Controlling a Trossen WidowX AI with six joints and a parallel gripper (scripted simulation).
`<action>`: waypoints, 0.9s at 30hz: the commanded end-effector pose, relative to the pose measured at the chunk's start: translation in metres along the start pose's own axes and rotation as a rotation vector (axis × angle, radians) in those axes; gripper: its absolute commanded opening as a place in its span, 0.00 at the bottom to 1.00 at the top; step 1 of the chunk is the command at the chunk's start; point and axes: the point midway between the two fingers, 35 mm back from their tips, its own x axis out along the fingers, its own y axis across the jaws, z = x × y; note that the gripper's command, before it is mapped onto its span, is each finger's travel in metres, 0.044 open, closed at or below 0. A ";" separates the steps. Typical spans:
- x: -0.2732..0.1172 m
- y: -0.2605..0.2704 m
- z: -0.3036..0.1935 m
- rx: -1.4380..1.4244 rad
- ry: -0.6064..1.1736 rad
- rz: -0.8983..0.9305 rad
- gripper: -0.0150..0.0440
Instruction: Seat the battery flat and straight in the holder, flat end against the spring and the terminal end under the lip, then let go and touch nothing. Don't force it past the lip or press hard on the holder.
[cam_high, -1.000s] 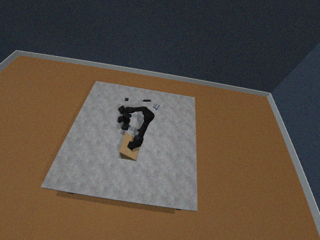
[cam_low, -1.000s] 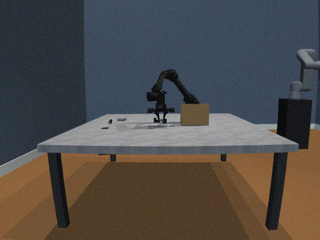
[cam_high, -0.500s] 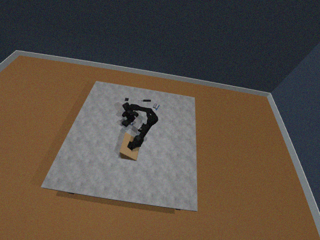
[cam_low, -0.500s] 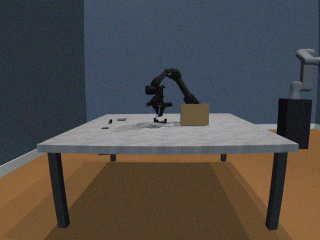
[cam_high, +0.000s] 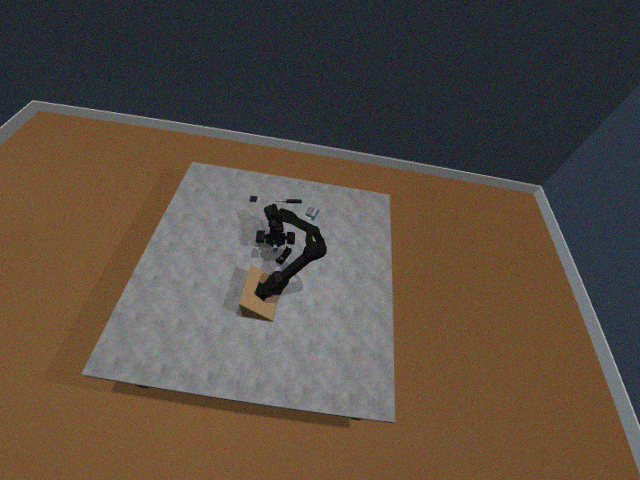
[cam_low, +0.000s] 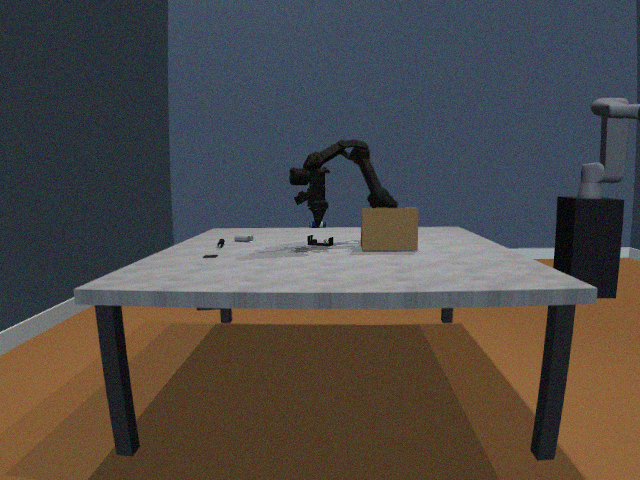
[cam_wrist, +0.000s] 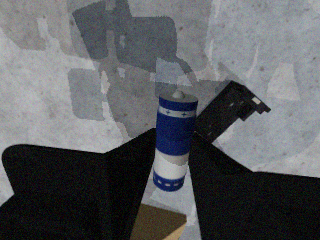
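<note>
The blue and white battery (cam_wrist: 175, 130) (cam_low: 323, 224) is between the fingertips of my gripper (cam_wrist: 173, 136) (cam_low: 318, 223) (cam_high: 275, 243), which is shut on it. In the wrist view its terminal end points up the picture and its flat end down. The exterior view shows it lying roughly level, clear above the table. The black holder (cam_high: 283, 255) (cam_low: 320, 242) (cam_wrist: 220, 112) stands on the table below the gripper. In the wrist view it is beyond the right finger, turned at an angle to the battery, and partly hidden by that finger. Its spring cannot be made out.
A wooden block (cam_high: 249, 290) (cam_low: 389, 229) (cam_wrist: 156, 222) stands under the arm's base. A small dark square (cam_high: 253, 198) (cam_low: 210, 256), a screwdriver (cam_high: 293, 201) (cam_low: 220, 242) and pale cylindrical things (cam_high: 311, 211) (cam_low: 242, 238) lie on the table (cam_high: 341, 330) (cam_low: 330, 279).
</note>
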 end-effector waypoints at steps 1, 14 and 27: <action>-0.001 -0.016 -0.004 0.190 0.002 -0.006 0.39; -0.003 -0.047 -0.013 0.591 -0.010 -0.001 0.39; 0.023 -0.047 -0.007 0.576 -0.166 -0.023 0.39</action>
